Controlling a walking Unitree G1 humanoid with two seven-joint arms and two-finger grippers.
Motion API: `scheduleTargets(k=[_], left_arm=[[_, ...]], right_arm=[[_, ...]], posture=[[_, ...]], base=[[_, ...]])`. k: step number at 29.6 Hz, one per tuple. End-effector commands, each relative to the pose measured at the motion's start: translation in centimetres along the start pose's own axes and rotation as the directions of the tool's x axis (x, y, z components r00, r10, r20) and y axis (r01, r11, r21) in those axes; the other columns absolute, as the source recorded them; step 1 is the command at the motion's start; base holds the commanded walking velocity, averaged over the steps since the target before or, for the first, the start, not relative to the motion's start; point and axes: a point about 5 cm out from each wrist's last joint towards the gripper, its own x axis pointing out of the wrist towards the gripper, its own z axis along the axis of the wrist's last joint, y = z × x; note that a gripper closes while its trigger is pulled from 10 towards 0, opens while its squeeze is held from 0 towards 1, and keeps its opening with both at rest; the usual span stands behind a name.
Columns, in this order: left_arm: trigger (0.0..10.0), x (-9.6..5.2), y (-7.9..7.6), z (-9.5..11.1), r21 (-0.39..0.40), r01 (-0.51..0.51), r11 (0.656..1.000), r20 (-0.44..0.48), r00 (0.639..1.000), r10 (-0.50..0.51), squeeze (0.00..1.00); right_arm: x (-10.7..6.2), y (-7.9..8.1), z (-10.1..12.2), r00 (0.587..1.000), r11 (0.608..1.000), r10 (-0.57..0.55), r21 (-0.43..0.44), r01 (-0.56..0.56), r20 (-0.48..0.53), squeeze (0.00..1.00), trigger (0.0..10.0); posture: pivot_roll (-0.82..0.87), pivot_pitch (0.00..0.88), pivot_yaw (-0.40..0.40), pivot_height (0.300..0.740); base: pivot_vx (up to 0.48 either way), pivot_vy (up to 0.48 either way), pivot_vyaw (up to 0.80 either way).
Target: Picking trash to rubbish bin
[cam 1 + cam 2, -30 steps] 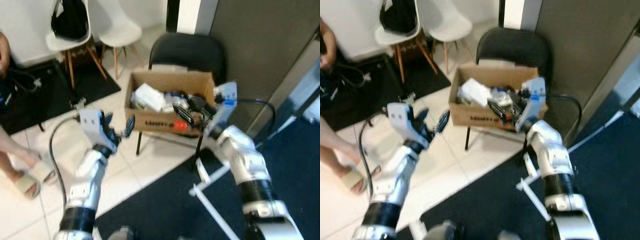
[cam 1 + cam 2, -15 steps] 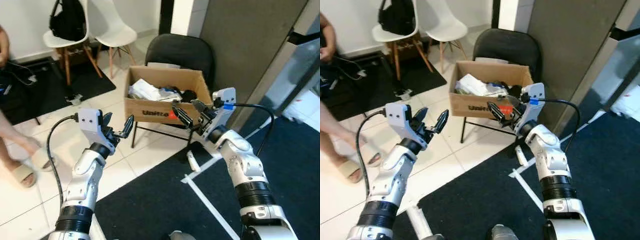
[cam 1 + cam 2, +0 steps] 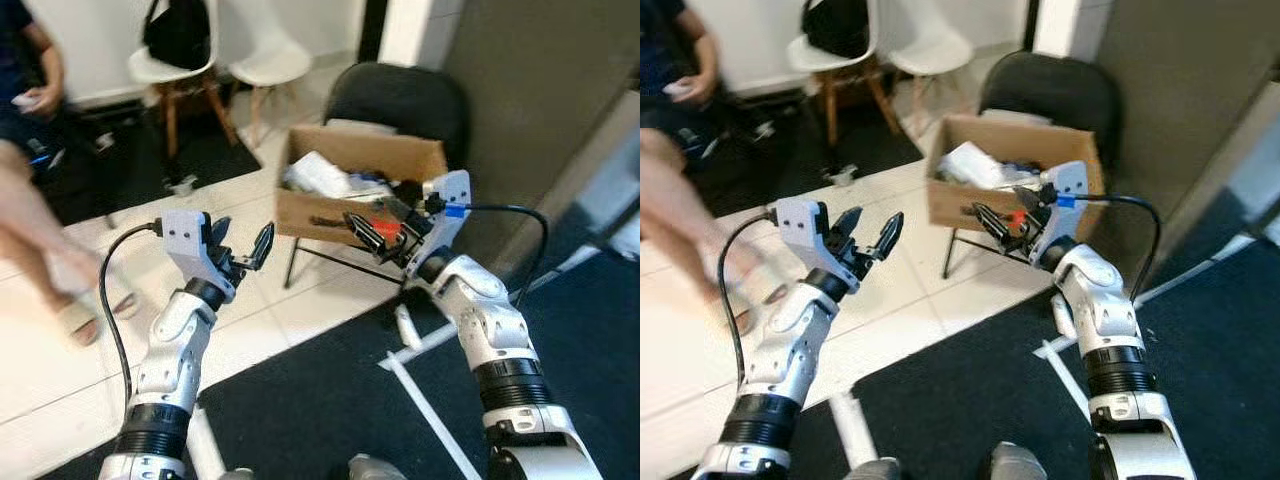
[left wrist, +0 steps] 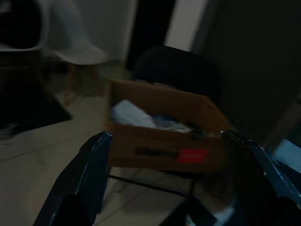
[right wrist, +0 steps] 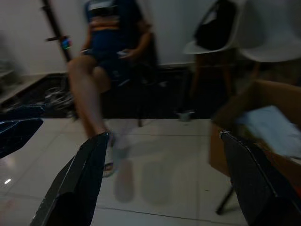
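Observation:
A brown cardboard box point(image 3: 362, 186) filled with white paper and other trash point(image 3: 318, 174) rests on a black folding chair point(image 3: 400, 100); it carries a red label point(image 4: 189, 155). My right gripper point(image 3: 370, 226) is open just in front of the box's front wall, nothing between its fingers. My left gripper point(image 3: 243, 246) is open too, raised over the pale tiled floor to the left of the box, empty. The left wrist view looks at the box between its two fingers point(image 4: 91, 165).
A person point(image 5: 110, 56) sits at the left, legs stretched over the tiles point(image 3: 40, 240). Two white chairs point(image 3: 270, 60) stand behind, one bearing a black bag point(image 3: 180, 30). A dark wall panel point(image 3: 550, 90) rises at right. Dark carpet point(image 3: 330, 400) with white tape lines lies below.
The camera has swung left, so the person's legs now show more and the box sits further right. Both grippers stay open and raised; the right one remains before the box.

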Motion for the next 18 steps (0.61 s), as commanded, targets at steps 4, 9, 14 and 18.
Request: scheduleTargets(k=[4, 9, 14, 18], left_arm=[[10.0, -0.12, -0.03, -0.38, -0.006, 0.003, 1.0, -0.015, 1.0, -0.003, 0.0], [10.0, -0.12, -0.01, -0.39, -0.007, 0.003, 1.0, -0.015, 1.0, -0.003, 0.0], [10.0, -0.13, 0.01, -0.39, -0.009, 0.002, 1.0, -0.015, 1.0, -0.003, 0.0], [10.0, -0.14, 0.0, -0.37, -0.01, 0.003, 1.0, -0.014, 1.0, -0.003, 0.0]], right_arm=[[0.0, 0.03, 0.06, 1.0, 1.0, 0.007, -0.016, -0.007, 0.004, 0.0, 10.0], [-0.01, 0.06, 0.06, 1.0, 1.0, 0.011, -0.02, -0.011, 0.006, 0.0, 10.0], [-0.03, 0.12, 0.07, 1.0, 1.0, 0.014, -0.024, -0.014, 0.009, 0.0, 10.0], [-0.04, 0.13, 0.12, 1.0, 1.0, 0.016, -0.026, -0.016, 0.011, 0.0, 10.0]], posture=[[-0.05, 0.0, -0.029, 0.74], [-0.05, 0.0, -0.029, 0.74], [-0.05, 0.0, -0.029, 0.74], [-0.05, 0.0, -0.026, 0.74]], base=[[0.0, 0.0, 0.78], [0.0, 0.0, 0.78], [0.0, 0.0, 0.78], [0.0, 0.0, 0.78]])
